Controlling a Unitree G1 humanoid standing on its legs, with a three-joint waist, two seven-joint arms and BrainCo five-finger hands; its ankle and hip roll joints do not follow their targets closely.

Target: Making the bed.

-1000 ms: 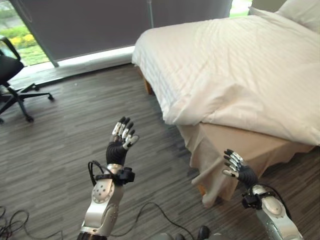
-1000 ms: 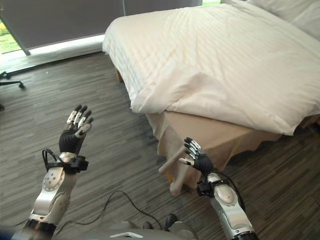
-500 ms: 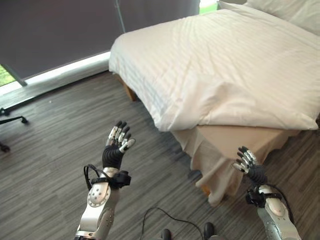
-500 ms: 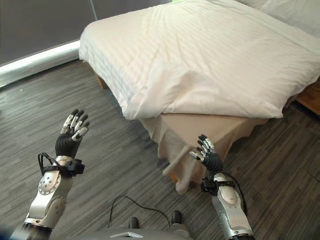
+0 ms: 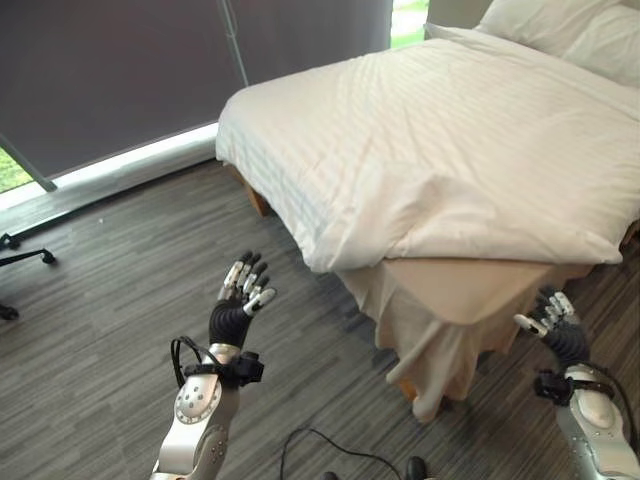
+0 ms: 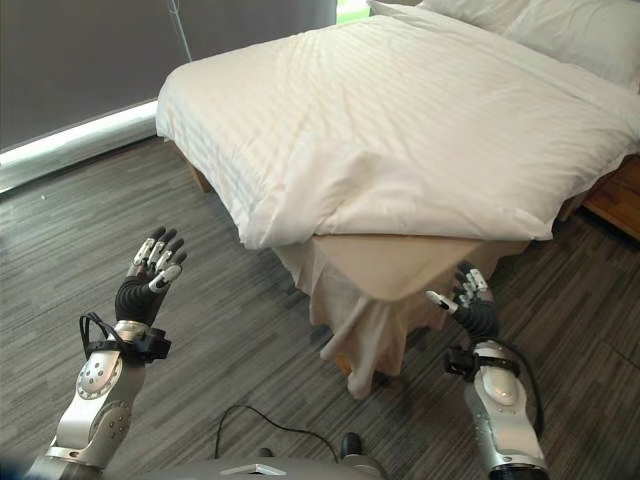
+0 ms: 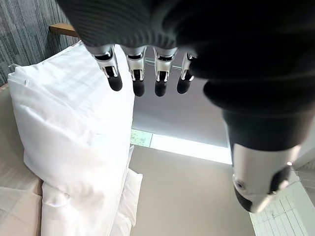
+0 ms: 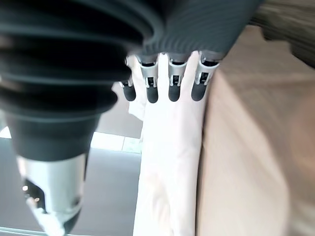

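Observation:
A bed with a white striped duvet [image 5: 470, 160] fills the upper right of the eye views. The duvet's near corner [image 5: 330, 255] is folded back, baring the beige sheet and bed skirt [image 6: 375, 300] at the bed's foot corner. White pillows [image 5: 560, 25] lie at the head. My left hand [image 5: 240, 300] is raised open above the floor, left of the bed and apart from it. Just off the bed's foot edge hangs my right hand [image 6: 470, 305], open with nothing in it. In the wrist views, the left hand [image 7: 142, 73] and the right hand [image 8: 162, 81] both show straight fingers.
Grey wood-plank floor [image 5: 110, 290] surrounds the bed. A dark blind covers the window wall [image 5: 120, 70] behind, with a bright strip at its base. A wooden piece of furniture [image 6: 615, 200] stands at the bed's right side.
The camera has turned, so the bed sits more central and the pillows show. My right hand has moved right along the bed's foot edge. My left hand stays raised and open.

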